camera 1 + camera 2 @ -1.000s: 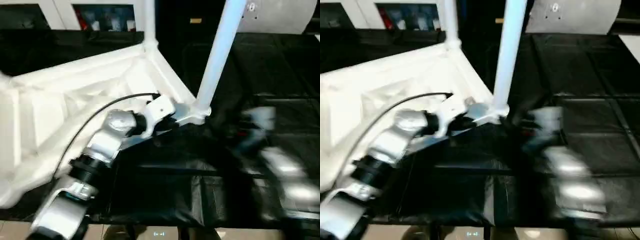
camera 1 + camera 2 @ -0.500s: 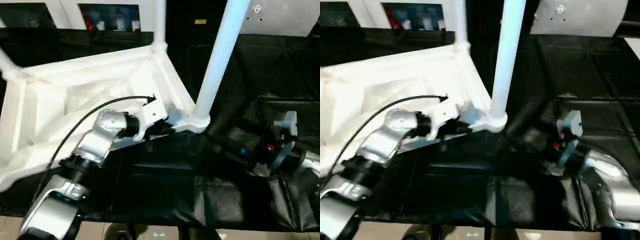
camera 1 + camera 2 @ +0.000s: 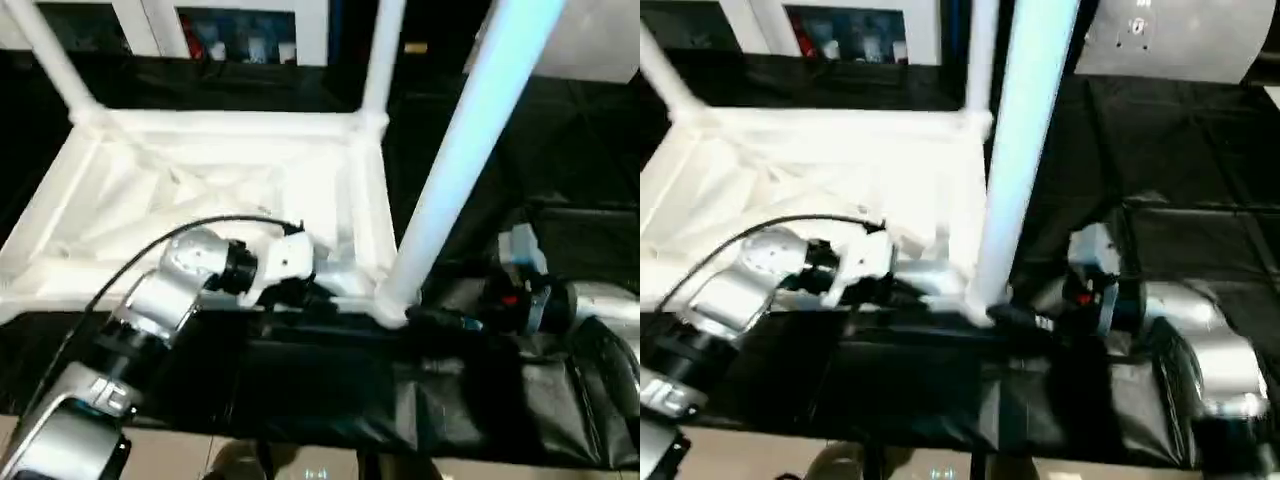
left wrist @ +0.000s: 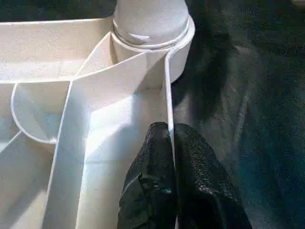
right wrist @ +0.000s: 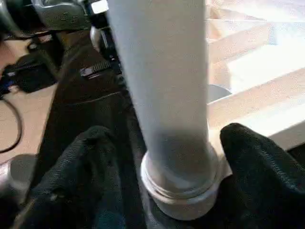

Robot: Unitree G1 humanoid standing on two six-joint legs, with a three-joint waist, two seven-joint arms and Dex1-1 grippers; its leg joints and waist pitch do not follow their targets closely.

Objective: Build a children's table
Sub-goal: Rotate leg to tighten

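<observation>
Upturned white ribbed plastic tabletop on black-draped worktop.
L pincer clenched on tabletop rim rib; R pincer released, fingers astride near-right white round leg.

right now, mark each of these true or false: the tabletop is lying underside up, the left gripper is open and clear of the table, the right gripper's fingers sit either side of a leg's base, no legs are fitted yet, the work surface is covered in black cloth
1. The tabletop lies underside up, ribs showing. True.
2. The left gripper is open and clear of the table. False: its fingers are shut on the tabletop's thin edge wall beside the near corner socket.
3. The right gripper has its fingers either side of the base of the near leg. True; the fingers stand apart from the leg.
4. No legs are fitted yet. False: the near leg is seated in its socket, and other legs rise from the far corners.
5. The work surface is covered in black cloth. True.
</observation>
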